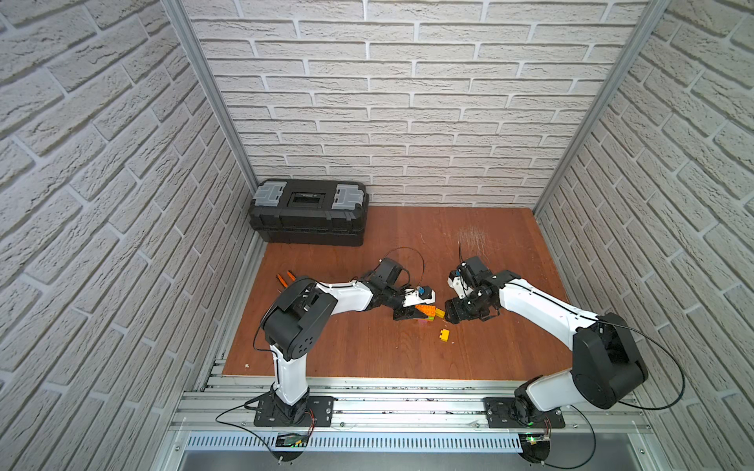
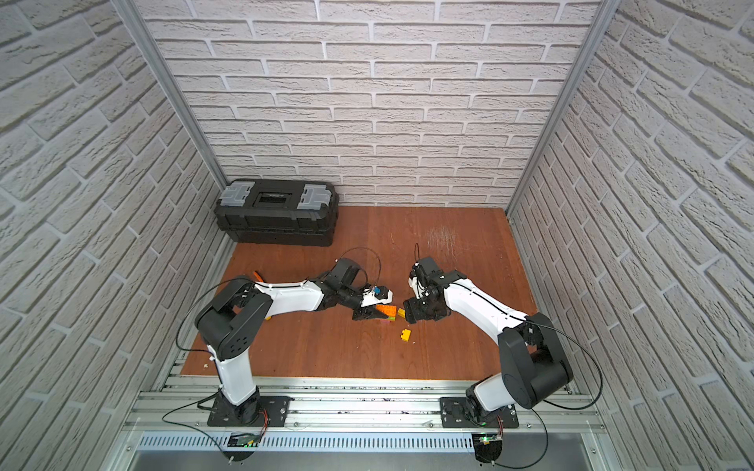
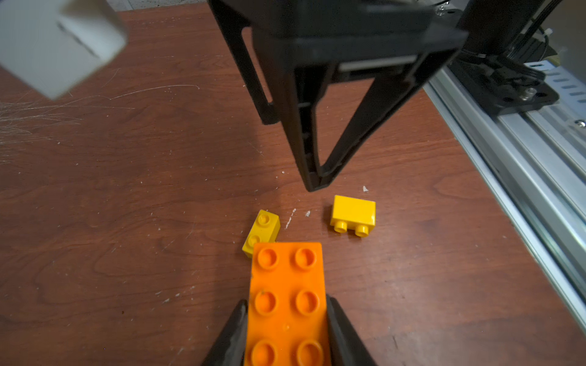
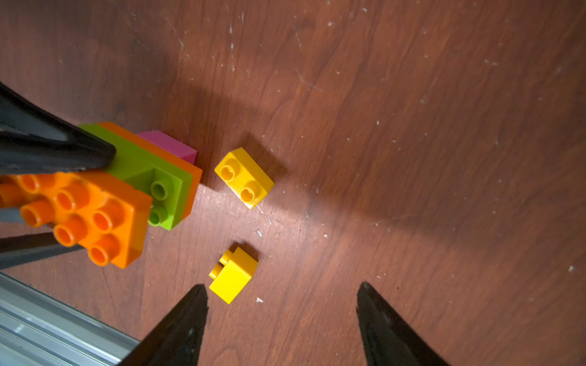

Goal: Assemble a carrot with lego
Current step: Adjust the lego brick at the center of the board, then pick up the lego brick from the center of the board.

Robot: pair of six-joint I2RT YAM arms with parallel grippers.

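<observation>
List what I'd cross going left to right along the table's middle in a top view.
Pliers → left gripper → brick stack → upright yellow brick → right gripper. Tipped yellow brick skipped: it lies nearer the front edge.

no text, brand or number can be read (lid of the toolbox (image 1: 309, 222) too small to tell).

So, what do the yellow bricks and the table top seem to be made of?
Yellow bricks: likely moulded plastic, smooth and slightly glossy; even colour, crisp studs, soft highlights.
Table top: wood or wood-look laminate, matte; reddish grain, pale scratches. Which one, I cannot tell.
</observation>
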